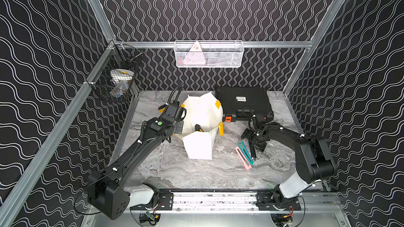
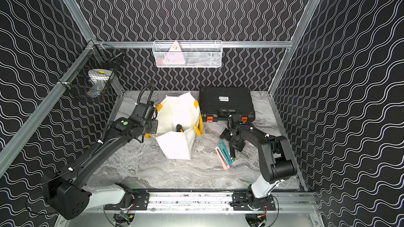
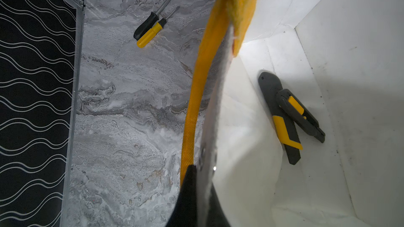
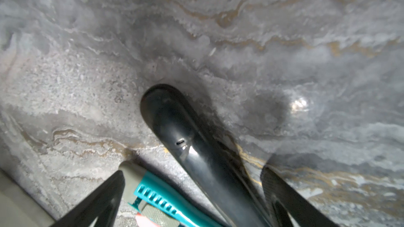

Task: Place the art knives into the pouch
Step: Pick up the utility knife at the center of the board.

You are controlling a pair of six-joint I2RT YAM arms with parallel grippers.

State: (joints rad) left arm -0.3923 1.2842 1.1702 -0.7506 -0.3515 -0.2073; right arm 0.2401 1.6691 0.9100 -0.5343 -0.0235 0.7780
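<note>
Left hand: the left hand [image 3: 202, 177] is pressed together on the rim of the white gusseted fabric pouch [image 3: 349, 62]. Its black fingers pinch the thin wall next to a yellow woven handle strap [image 3: 196, 97].
Pouch: it stands upright with its mouth spread wide in both top views [image 1: 197, 147]. The walls are matte and creased.
Inside the pouch: two grey art knives [image 3: 282, 116] of hard plastic with yellow sliders lie touching in a V on the pouch floor, against one wall.
Right hand: the right hand [image 4: 192, 171] has its fingers spread far apart, low over the desk. Whether they touch anything cannot be told.
Task knife: a slim, glossy black art knife [image 4: 175, 123] with a rounded end lies flat on the desk between those fingers, outside the pouch and well to its right [image 1: 253, 152].
Neighbours: a teal cutter [image 1: 246, 151] with a ribbed slider lies just beside it, then a pink cutter [image 1: 242, 159], all roughly parallel.
Desk: the smooth grey marble-patterned desk [image 1: 175, 171] has tan veins.
Beyond the pouch: a black-handled screwdriver [image 3: 145, 26] and a yellow-handled screwdriver [image 3: 149, 36] lie side by side.
Back of desk: a closed black ribbed hard case [image 1: 242, 101] with orange latches lies flat beside the pouch.
</note>
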